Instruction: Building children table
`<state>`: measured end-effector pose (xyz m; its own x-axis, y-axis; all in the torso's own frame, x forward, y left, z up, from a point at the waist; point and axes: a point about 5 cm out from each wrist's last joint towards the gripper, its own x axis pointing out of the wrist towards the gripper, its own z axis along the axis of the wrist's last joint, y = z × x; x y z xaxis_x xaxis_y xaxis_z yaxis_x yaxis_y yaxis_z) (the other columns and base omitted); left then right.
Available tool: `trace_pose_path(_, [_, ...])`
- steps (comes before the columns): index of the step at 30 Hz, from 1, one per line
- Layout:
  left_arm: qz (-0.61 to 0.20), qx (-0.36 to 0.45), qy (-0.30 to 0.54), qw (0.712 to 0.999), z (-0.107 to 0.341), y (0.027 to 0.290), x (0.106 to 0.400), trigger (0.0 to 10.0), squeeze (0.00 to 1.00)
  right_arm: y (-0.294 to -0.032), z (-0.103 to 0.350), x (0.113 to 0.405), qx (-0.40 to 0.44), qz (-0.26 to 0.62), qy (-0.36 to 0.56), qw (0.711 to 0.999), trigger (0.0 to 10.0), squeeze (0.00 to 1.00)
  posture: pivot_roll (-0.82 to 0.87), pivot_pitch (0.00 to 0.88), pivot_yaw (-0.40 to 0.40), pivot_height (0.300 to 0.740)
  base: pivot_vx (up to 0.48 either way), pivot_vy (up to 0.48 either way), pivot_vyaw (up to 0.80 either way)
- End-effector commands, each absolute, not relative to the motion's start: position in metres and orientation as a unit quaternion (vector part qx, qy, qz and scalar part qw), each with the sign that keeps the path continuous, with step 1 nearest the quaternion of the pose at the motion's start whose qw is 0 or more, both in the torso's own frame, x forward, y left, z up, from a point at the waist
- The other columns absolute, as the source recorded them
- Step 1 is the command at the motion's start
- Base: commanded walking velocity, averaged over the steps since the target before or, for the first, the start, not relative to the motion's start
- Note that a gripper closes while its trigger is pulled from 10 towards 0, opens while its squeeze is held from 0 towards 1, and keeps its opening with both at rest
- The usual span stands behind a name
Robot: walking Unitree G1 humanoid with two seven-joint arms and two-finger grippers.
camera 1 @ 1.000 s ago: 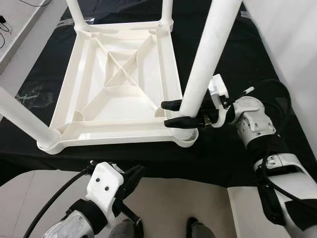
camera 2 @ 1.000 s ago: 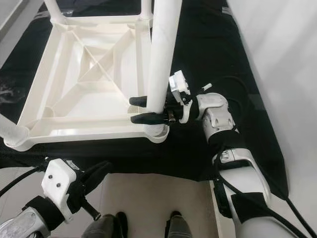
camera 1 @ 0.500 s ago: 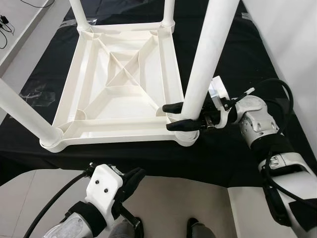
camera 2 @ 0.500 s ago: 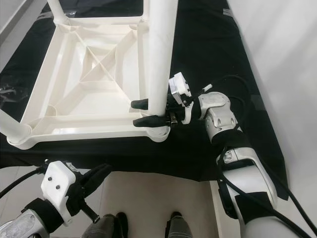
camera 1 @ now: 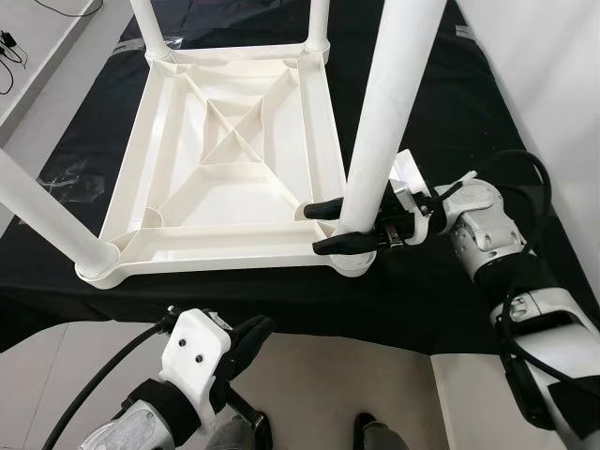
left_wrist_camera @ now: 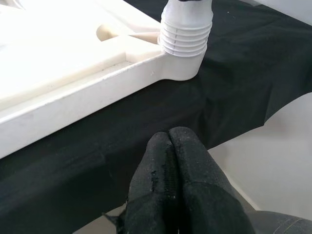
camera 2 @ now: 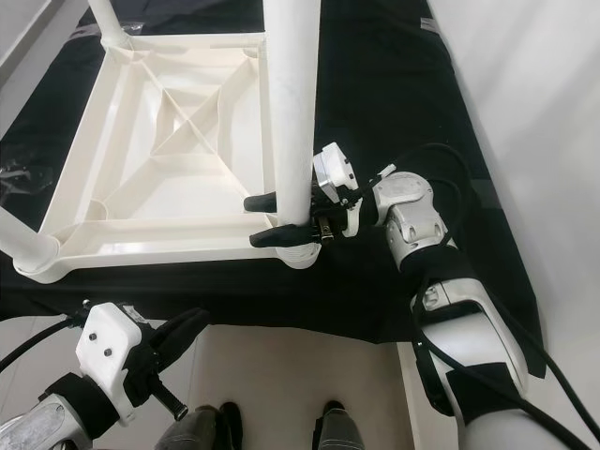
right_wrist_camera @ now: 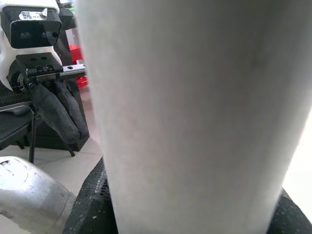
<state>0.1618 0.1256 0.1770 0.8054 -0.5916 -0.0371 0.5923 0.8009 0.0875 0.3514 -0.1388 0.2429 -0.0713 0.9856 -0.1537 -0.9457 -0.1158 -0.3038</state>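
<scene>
A white plastic children's table top (camera 1: 225,150) lies upside down on a black cloth. White tube legs stand in its corners. My right gripper (camera 1: 330,228) is shut on the near-right leg (camera 1: 382,112), just above its ribbed socket (left_wrist_camera: 186,34). That leg (right_wrist_camera: 195,117) rises between the fingers in the right wrist view. The near-left leg (camera 1: 42,220) leans out toward the left. My left gripper (camera 1: 246,339) hangs shut below the table's front edge, holding nothing; its fingertips (left_wrist_camera: 168,146) press together.
The black cloth (camera 1: 450,122) covers a low platform whose front edge drops to a pale floor. Two far legs (camera 1: 145,23) stand at the back corners. My feet (camera 2: 323,422) are on the floor below. A white wall (camera 2: 525,112) runs along the right.
The right gripper has turned slightly on the near-right leg, its fingers now angled lower toward the socket, and the leg stands a little more upright. The left gripper stays put.
</scene>
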Motion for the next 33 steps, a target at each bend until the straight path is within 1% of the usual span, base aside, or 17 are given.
trace_pose_path(1, [-0.314, 0.046, 0.017, 0.948, 0.174, 0.127, 0.159, 10.0, 0.00, -0.145, 0.223, 0.351, -0.162, 0.731, -0.006, 0.662, 10.0, 0.00, 0.12, 0.292, 0.026, 0.740, 0.000, 0.000, 0.00])
trace_pose_path(4, [-0.314, 0.046, 0.017, 0.948, 0.174, 0.127, 0.159, 10.0, 0.00, -0.145, 0.224, 0.351, -0.162, 0.732, -0.006, 0.662, 10.0, 0.00, 0.12, 0.292, 0.026, 0.740, 0.000, 0.000, 0.00])
trace_pose_path(6, [-0.314, 0.045, 0.017, 0.948, 0.174, 0.127, 0.159, 10.0, 0.00, -0.151, 0.230, 0.354, -0.156, 0.720, -0.015, 0.676, 10.0, 0.00, 0.12, 0.292, 0.026, 0.740, 0.000, 0.000, 0.00])
trace_pose_path(7, [-0.314, 0.045, 0.017, 0.948, 0.174, 0.127, 0.159, 10.0, 0.00, -0.151, 0.230, 0.354, -0.156, 0.720, -0.015, 0.676, 10.0, 0.00, 0.12, 0.292, 0.026, 0.740, 0.000, 0.000, 0.00])
trace_pose_path(10, [-0.314, 0.046, 0.018, 0.948, 0.174, 0.128, 0.159, 10.0, 0.00, -0.158, 0.236, 0.357, -0.148, 0.709, -0.026, 0.690, 10.0, 0.00, 0.12, 0.293, 0.029, 0.740, 0.000, 0.000, 0.00])
trace_pose_path(22, [-0.314, 0.047, 0.019, 0.948, 0.174, 0.128, 0.160, 10.0, 0.00, -0.163, 0.233, 0.355, -0.148, 0.708, -0.021, 0.691, 10.0, 0.00, 0.13, 0.292, 0.030, 0.740, 0.000, 0.000, 0.00])
trace_pose_path(24, [-0.314, 0.047, 0.019, 0.948, 0.174, 0.128, 0.160, 10.0, 0.00, -0.163, 0.231, 0.353, -0.150, 0.711, -0.015, 0.687, 10.0, 0.00, 0.12, 0.292, 0.030, 0.740, 0.000, 0.000, 0.00])
trace_pose_path(26, [-0.313, 0.047, 0.018, 0.948, 0.173, 0.128, 0.161, 10.0, 0.00, -0.158, 0.222, 0.347, -0.154, 0.729, 0.000, 0.667, 10.0, 0.00, 0.12, 0.289, 0.030, 0.740, 0.000, 0.000, 0.00])
trace_pose_path(27, [-0.313, 0.047, 0.018, 0.948, 0.173, 0.128, 0.161, 10.0, 0.00, -0.158, 0.222, 0.347, -0.154, 0.729, 0.000, 0.667, 10.0, 0.00, 0.12, 0.289, 0.030, 0.740, 0.000, 0.000, 0.00])
trace_pose_path(29, [-0.313, 0.047, 0.018, 0.948, 0.173, 0.129, 0.162, 10.0, 0.00, -0.143, 0.212, 0.335, -0.146, 0.761, 0.007, 0.632, 10.0, 0.00, 0.12, 0.286, 0.030, 0.740, 0.000, 0.000, 0.00])
trace_pose_path(30, [-0.313, 0.047, 0.018, 0.948, 0.173, 0.129, 0.162, 10.0, 0.00, -0.143, 0.212, 0.335, -0.146, 0.761, 0.007, 0.632, 10.0, 0.00, 0.12, 0.286, 0.030, 0.740, 0.000, 0.000, 0.00])
trace_pose_path(32, [-0.313, 0.047, 0.017, 0.948, 0.173, 0.129, 0.163, 10.0, 0.00, -0.128, 0.206, 0.324, -0.128, 0.790, -0.002, 0.599, 10.0, 0.00, 0.12, 0.284, 0.029, 0.740, 0.000, 0.000, 0.00])
trace_pose_path(33, [-0.313, 0.047, 0.017, 0.948, 0.173, 0.129, 0.163, 10.0, 0.00, -0.128, 0.206, 0.324, -0.128, 0.790, -0.002, 0.599, 10.0, 0.00, 0.12, 0.284, 0.029, 0.740, 0.000, 0.000, 0.00])
